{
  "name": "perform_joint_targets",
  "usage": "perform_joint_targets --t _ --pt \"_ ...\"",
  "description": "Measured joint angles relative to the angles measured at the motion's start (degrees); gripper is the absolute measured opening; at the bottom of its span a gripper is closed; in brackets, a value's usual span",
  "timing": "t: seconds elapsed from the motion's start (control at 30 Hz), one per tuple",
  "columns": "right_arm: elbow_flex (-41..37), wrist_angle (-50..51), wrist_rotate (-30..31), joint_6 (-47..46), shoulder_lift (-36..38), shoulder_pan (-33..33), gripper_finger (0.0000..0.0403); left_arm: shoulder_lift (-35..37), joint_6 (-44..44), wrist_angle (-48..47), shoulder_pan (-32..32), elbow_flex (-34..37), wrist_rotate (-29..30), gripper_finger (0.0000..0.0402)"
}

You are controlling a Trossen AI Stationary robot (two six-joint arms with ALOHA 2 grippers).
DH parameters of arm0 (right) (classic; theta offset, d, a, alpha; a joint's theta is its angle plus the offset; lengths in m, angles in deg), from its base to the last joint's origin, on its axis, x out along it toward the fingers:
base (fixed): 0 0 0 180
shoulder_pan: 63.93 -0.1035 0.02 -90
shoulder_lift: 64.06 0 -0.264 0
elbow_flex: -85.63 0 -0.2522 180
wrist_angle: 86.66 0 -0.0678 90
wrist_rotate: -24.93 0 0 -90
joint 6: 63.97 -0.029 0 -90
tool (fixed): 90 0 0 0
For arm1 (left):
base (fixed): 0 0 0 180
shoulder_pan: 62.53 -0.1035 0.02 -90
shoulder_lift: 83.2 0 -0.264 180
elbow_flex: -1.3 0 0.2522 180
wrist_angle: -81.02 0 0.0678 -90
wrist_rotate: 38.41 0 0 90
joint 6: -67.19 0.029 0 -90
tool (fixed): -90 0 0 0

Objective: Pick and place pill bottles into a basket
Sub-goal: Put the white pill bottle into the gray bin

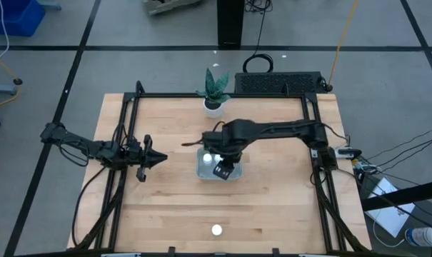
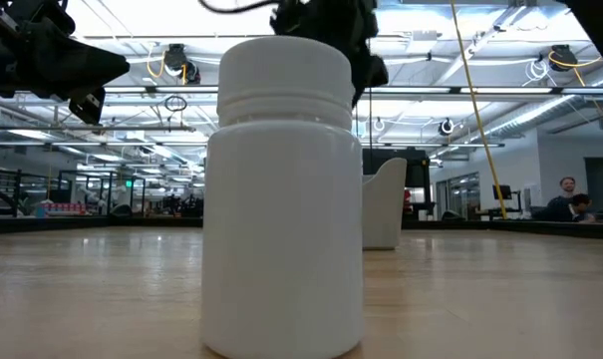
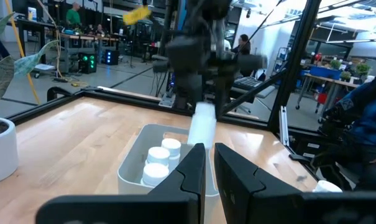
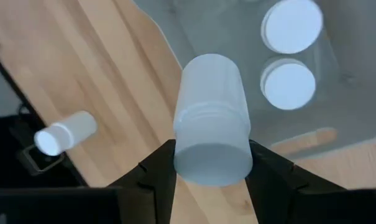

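Observation:
My right gripper (image 1: 223, 168) is shut on a white pill bottle (image 4: 210, 118) above the pale grey-blue basket (image 1: 201, 172). The left wrist view shows this bottle (image 3: 202, 126) hanging over the basket (image 3: 135, 165). At least two more bottles (image 4: 289, 84) stand upright in the basket. One bottle (image 1: 216, 230) stands upright near the table's near edge and fills the low view (image 2: 281, 199). My left gripper (image 1: 158, 158) is shut and empty, left of the basket. My right gripper pinches the bottle's cap end (image 4: 210, 163) between its two fingers (image 4: 160, 168), one on each side. The fingers come from above, pointing down. The bottle hangs below them, bottom down and slightly tilted, lifted clear above the basket.
A white plant pot (image 1: 214, 106) with a green plant stands at the table's far edge, behind the basket. A black ribbed box (image 1: 276, 83) sits beyond the far edge. A black frame (image 1: 312, 135) runs along the table's sides. Bare wood lies between the basket and the near bottle.

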State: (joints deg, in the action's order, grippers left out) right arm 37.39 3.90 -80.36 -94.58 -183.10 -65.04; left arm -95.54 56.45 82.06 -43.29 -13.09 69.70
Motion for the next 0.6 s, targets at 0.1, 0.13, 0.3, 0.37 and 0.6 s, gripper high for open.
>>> perform_joint_targets --t 0.1,0.13,0.3,0.37,0.6 --pt "0.0 0.7 0.2 2.0 -2.4 -0.3 0.0146 0.0 0.0 0.0 0.0 0.0 0.0 0.0037" --pt "0.0 1.3 0.2 2.6 -3.2 -0.4 0.0146 0.0 0.0 0.0 0.0 0.0 0.0 0.0037" --pt "0.0 6.4 0.5 5.6 -6.4 -0.5 0.0146 0.0 0.0 0.0 0.0 0.0 0.0 0.0037" --pt "0.0 7.5 2.2 6.3 -7.4 -0.5 0.0146 0.0 0.0 0.0 0.0 0.0 0.0 0.0037" --pt "0.0 7.9 4.3 7.1 -7.7 -0.2 0.0146 0.0 0.0 0.0 0.0 0.0 0.0 0.0037"
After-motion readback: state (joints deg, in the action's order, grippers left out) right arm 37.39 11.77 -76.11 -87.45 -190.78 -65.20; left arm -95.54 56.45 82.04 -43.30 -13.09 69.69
